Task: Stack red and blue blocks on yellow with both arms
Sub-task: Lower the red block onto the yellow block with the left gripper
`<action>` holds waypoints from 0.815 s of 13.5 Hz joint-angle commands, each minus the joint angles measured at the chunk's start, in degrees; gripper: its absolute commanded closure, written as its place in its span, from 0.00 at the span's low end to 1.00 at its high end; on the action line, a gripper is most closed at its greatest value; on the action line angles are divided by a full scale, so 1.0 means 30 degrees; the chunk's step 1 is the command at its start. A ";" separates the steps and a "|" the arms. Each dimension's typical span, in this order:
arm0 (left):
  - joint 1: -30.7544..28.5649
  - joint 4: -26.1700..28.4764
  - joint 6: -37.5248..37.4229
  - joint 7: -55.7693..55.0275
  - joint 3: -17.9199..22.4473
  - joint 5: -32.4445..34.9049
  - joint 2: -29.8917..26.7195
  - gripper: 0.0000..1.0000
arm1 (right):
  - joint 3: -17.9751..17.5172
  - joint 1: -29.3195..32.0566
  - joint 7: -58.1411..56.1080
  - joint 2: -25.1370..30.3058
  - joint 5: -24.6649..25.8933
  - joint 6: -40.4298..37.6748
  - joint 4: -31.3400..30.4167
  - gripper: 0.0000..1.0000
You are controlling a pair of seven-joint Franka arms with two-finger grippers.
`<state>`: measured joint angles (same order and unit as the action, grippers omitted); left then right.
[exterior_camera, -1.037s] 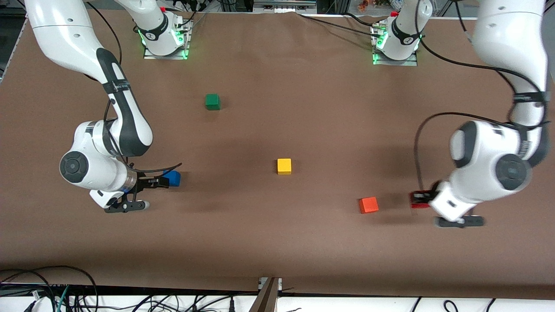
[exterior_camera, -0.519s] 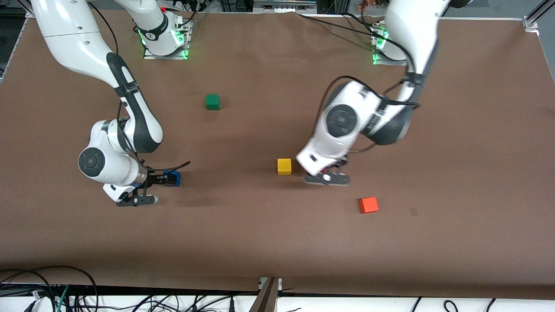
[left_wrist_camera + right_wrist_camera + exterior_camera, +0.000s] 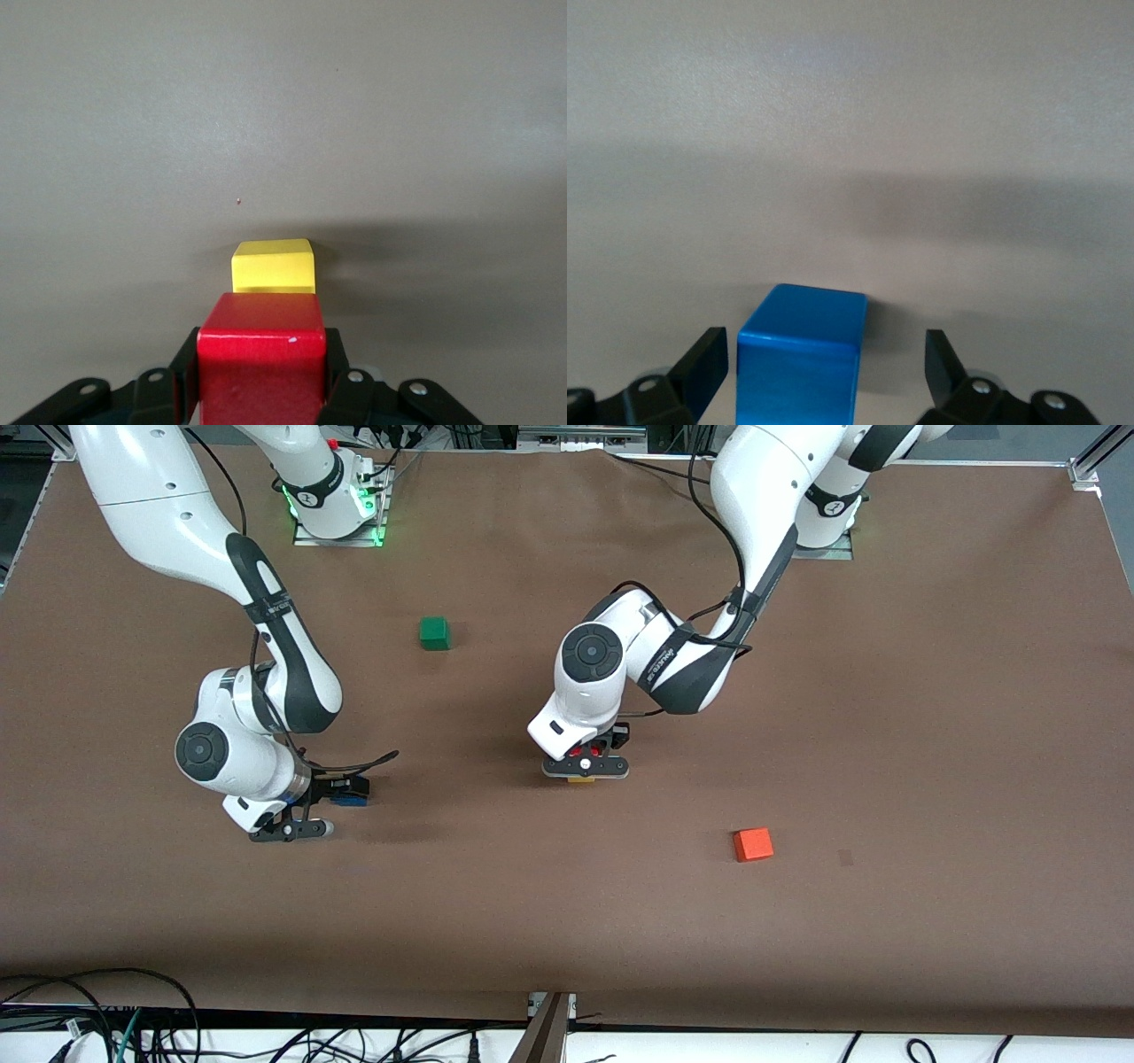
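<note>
The blue block (image 3: pixel 800 354) sits on the plain brown table (image 3: pixel 850 133), between the two black fingers (image 3: pixel 702 370) of the right gripper (image 3: pixel 824 372). The fingers stand wide — there is a clear gap on each side of the block, a narrow one on one side and a much wider one on the other (so it is off-centre between them). A soft, broad shadow lies across the table surface past the block — nothing else shows.
</note>
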<state>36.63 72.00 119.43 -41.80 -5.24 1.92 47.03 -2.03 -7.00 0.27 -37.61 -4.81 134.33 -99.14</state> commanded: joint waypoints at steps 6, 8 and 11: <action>0.0417 -0.0797 0.1410 -0.1124 0.0310 0.0091 0.0965 0.74 | -0.0087 0.0049 -0.0030 0.0729 -0.0390 0.1015 -0.1173 0.60; 0.0417 -0.0797 0.1381 -0.1153 0.0339 0.0120 0.0965 0.74 | -0.0087 0.0049 -0.0118 0.0845 -0.0361 0.0956 -0.0909 0.61; 0.0417 -0.0738 0.1205 -0.1153 0.0369 0.0296 0.0849 0.74 | -0.0087 0.0019 -0.0119 0.0905 -0.0332 -0.0065 -0.0004 0.61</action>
<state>37.09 71.57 123.81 -44.39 -4.93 1.93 49.13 -2.04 -7.00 0.26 -36.04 -4.82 136.58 -100.50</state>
